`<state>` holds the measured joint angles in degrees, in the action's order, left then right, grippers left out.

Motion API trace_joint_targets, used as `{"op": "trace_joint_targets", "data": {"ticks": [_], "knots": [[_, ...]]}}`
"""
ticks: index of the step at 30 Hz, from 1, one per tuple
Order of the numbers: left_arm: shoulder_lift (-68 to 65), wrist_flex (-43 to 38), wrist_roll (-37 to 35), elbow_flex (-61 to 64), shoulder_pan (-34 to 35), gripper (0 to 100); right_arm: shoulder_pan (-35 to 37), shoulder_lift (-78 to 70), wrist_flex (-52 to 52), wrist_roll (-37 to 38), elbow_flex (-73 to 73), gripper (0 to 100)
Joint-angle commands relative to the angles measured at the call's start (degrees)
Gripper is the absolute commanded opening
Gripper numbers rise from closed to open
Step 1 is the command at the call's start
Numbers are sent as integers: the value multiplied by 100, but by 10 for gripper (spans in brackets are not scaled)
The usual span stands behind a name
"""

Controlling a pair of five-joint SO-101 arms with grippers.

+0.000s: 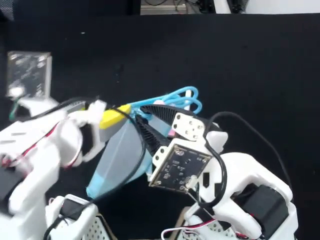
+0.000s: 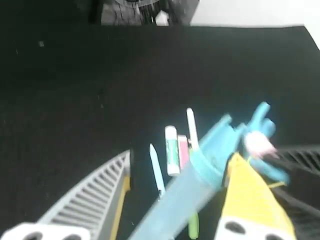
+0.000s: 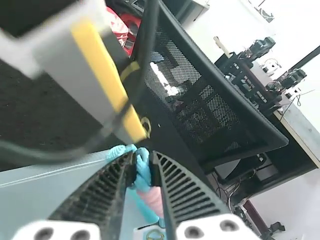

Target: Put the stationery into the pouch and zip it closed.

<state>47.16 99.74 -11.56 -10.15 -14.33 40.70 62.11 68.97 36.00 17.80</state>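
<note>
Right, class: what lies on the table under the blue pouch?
Partly under the pouch lie a pale blue pen, a glue stick, a pink item, a white pen and a green tip. The pouch covers their ends and anything else beneath.

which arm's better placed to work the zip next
Right, probably. The right gripper is shut on the blue pull at the end of the pouch; the left gripper stands open around the pouch, gripping nothing.

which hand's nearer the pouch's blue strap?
Right. The right hand is clamped on the blue strap; the left hand straddles the pouch body, farther back.
</note>
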Motion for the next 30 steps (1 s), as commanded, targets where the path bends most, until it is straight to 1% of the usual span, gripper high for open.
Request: {"op": "trace_joint_targets", "data": {"ticks": [1,3,7,11,13,18,20,24,27,30], "knots": [[-141,-193,35,303,-75,303,44,127,-105,229,-66,11],[-149,-193,-132,321,-119,304,44,180,-105,290,-66,11],[-123,-9,-132,233,-84,304,44,189,-105,290,-57,11],[-114,132,290,514,-13,299,44,189,-105,290,-57,11],[-158,132,440,804,207,299,44,189,-105,299,-57,11],[-132,132,703,1429,514,296,44,189,-105,299,-57,11],[-123,132,712,1429,620,264,44,189,-114,299,-57,11],[-114,132,730,1165,857,169,44,189,-149,299,-57,11],[-114,132,1064,1059,963,107,44,189,-149,299,-57,11],[-114,132,1187,1112,1015,62,44,180,-114,299,-57,11]]}}
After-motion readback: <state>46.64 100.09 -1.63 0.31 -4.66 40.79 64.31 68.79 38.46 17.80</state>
